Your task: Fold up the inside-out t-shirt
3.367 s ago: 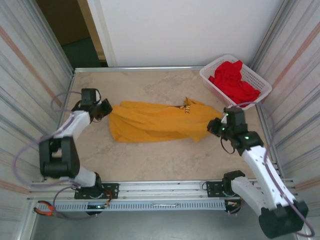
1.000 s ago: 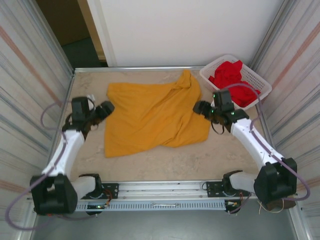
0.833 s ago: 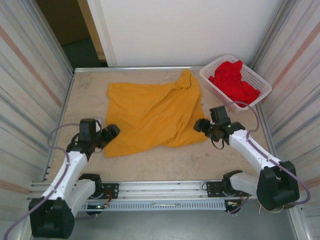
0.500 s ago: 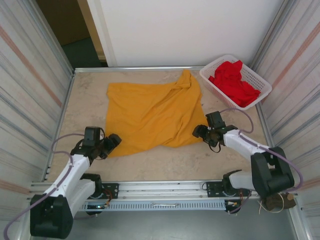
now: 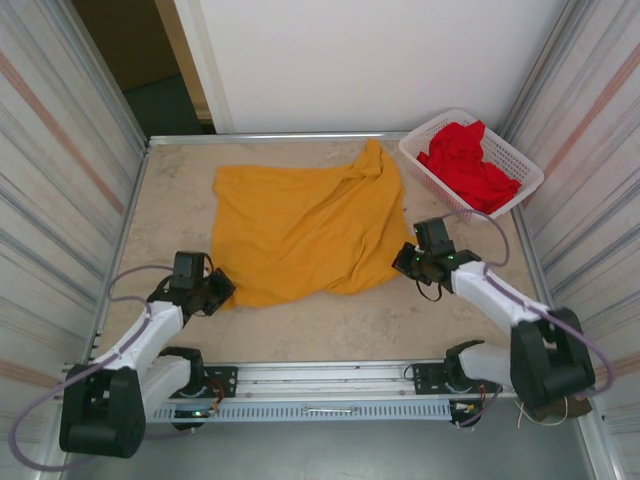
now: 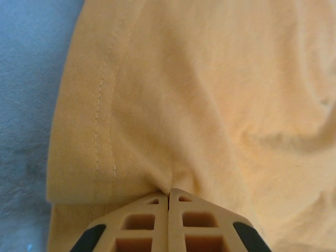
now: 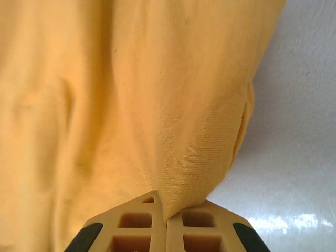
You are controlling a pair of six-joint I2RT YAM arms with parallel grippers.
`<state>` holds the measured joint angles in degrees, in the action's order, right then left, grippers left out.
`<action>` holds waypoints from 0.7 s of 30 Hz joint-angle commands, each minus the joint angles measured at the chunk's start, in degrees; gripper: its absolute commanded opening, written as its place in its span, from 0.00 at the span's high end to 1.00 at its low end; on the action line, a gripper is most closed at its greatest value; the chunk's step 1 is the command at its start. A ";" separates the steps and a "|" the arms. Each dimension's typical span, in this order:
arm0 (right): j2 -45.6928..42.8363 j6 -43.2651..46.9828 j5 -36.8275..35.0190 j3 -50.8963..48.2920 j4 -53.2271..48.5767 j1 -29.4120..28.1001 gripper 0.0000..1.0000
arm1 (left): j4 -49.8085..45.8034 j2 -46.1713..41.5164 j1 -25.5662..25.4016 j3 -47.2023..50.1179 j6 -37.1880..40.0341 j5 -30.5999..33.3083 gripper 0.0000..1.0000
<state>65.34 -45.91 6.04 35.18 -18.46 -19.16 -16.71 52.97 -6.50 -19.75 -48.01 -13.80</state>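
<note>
The mustard-yellow inside-out t-shirt (image 5: 305,225) lies spread over the middle of the table, plain side up, one bunched corner reaching toward the back right. At its near-left corner my left gripper (image 5: 218,290) is shut on the hem; in the left wrist view the stitched hem (image 6: 102,131) puckers into my left gripper (image 6: 168,190). My right gripper (image 5: 406,258) is shut on the shirt's near-right edge; in the right wrist view a fold of yellow cloth (image 7: 199,142) is pinched in my right gripper (image 7: 167,214).
A white plastic basket (image 5: 522,182) with a red garment (image 5: 465,162) stands at the back right corner, close to the right arm. Metal walls run along both sides of the beige table (image 5: 330,325). Bare tabletop lies in front of the shirt.
Both grippers came down, the left one also moving toward the front, and shut on the cloth. The shirt itself has gone from a narrow strip to a wide sheet.
</note>
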 commanded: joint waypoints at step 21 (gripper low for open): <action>30.46 2.91 9.25 42.67 -9.97 11.42 0.42 | 1.07 39.51 4.71 -40.92 10.01 -6.65 0.75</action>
<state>96.07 -45.01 12.51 75.77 -27.97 -8.47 -15.03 88.60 -2.59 -55.33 -42.28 -19.53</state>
